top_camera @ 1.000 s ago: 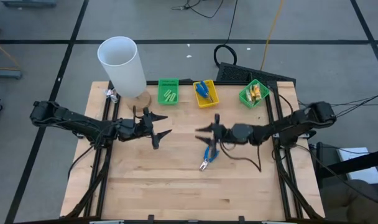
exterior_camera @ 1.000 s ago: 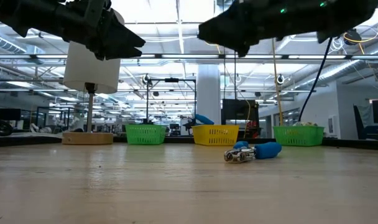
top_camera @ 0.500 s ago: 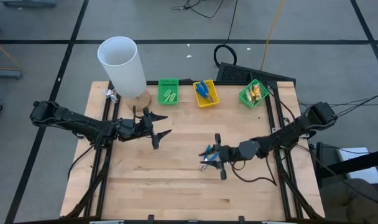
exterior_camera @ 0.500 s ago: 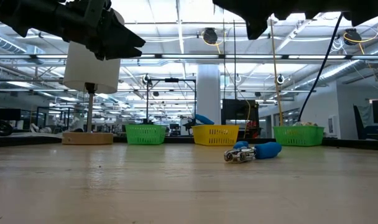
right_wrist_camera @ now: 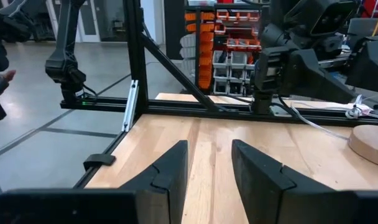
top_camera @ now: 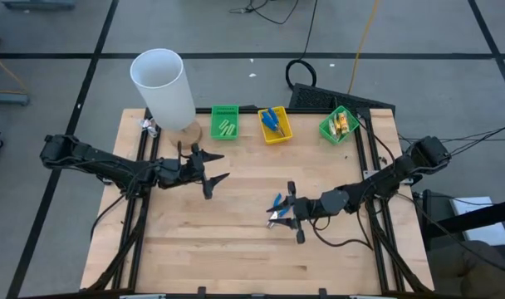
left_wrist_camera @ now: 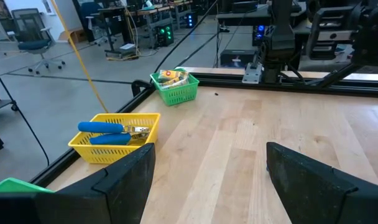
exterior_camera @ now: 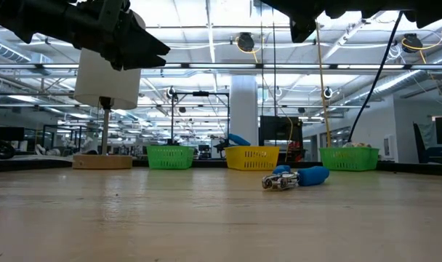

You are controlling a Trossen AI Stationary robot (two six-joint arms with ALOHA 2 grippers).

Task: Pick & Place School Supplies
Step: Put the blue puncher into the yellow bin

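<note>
From above, we are hovering the right gripper (top_camera: 291,213), fingers spread, just beside the blue-handled pliers (top_camera: 277,211) lying mid-table, handles angled toward the bins. At table level, they are resting untouched (exterior_camera: 294,177). The left gripper (top_camera: 209,167), also spread, is waiting farther off.

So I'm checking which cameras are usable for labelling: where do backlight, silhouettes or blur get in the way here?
Low view: bright ceiling lights behind turn both arms into black silhouettes, though the blue-handled tool on the table reads clearly. Left wrist view: the fingers are dark, soft shapes up close. Right wrist view: same, fingers blurred. High view: evenly lit, no glare.
</note>
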